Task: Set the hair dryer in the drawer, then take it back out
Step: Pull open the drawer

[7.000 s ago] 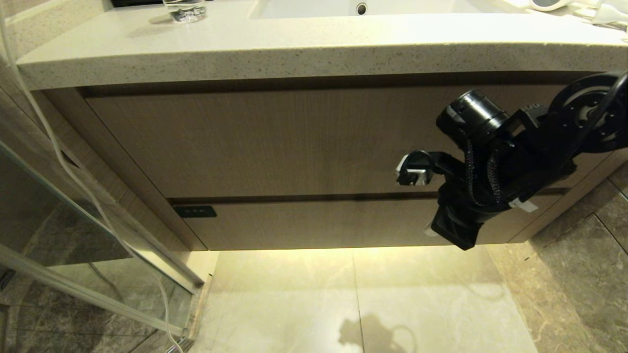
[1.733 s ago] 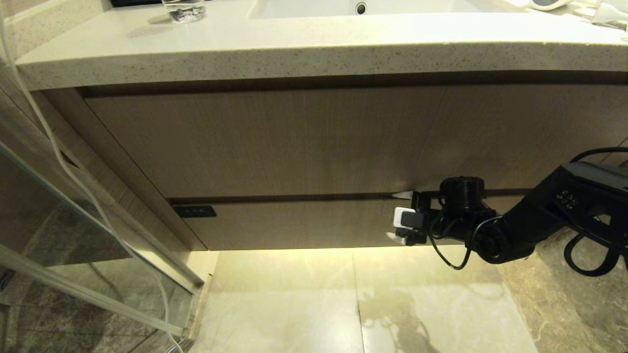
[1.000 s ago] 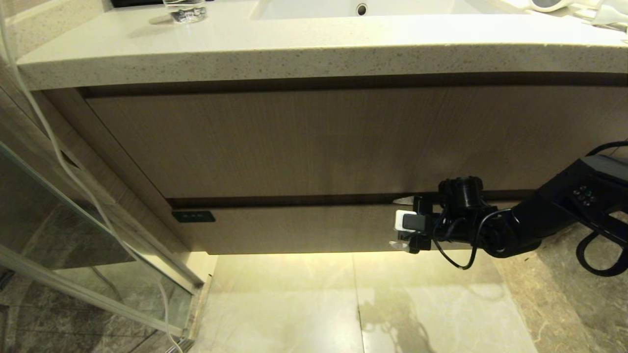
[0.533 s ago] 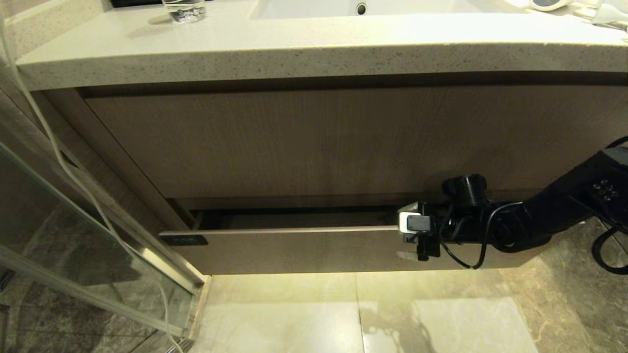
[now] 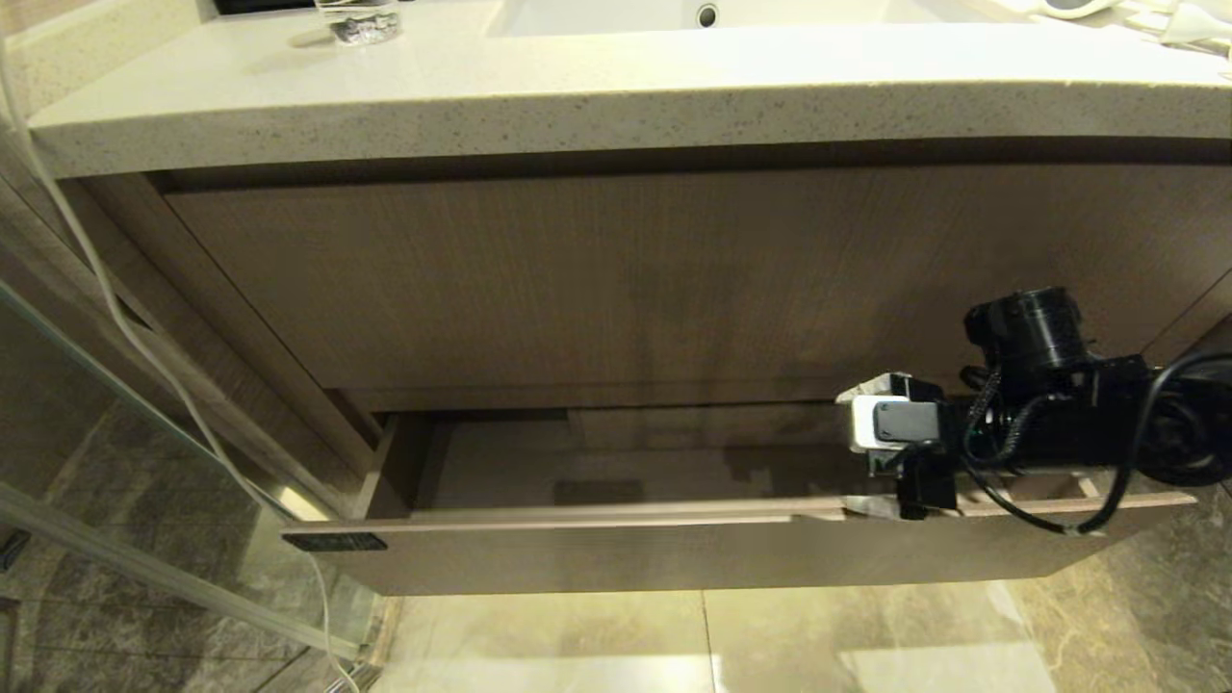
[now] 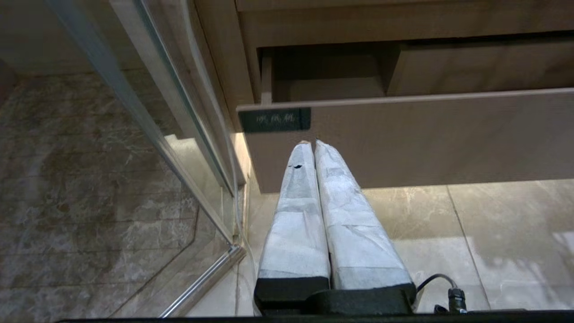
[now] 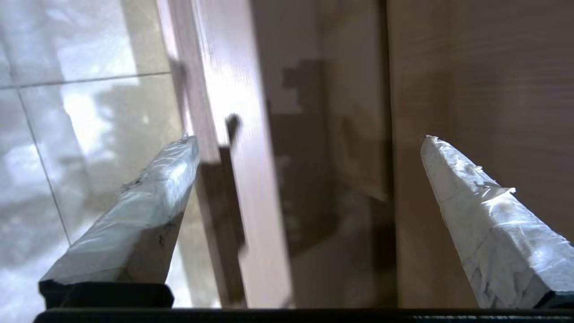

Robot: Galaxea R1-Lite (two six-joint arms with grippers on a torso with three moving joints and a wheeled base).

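Change noted: a second earlier the drawer [image 5: 616, 553] was already partly open under the taller front panel [image 5: 616, 279]; at this moment it stood pulled well out, its floor and the boxed cutout [image 5: 674, 433] exposed. My right tool [image 5: 871, 476] had travelled outward with the front. Its jaws were spread wide and straddled the top edge of the drawer front, one finger [image 7: 139, 202] on the outer, floor side and the other inside over the drawer floor. It gripped nothing; I judged it had hooked the edge and drawn it.

My left tool [image 6: 314, 146] hung parked in front of the drawer's left corner, just short of the black tag [image 6: 274, 120], its fingers pressed together and empty.

Meaning for the task: the opening step looked done or nearly so. The hair dryer [image 5: 1073, 8] had not been picked up; it lay on the tabletop [image 5: 577, 87], well above my right tool and farther back, near the sink [image 5: 707, 14].

Limits of observation: the hair dryer was cut off by the frame edge, only a white sliver with its round end showing. Its cord [image 5: 1184, 19] was barely visible. The drawer's right end and inner right side were hidden behind my right arm. Whether my fingers actually touched the drawer edge, I could not tell.
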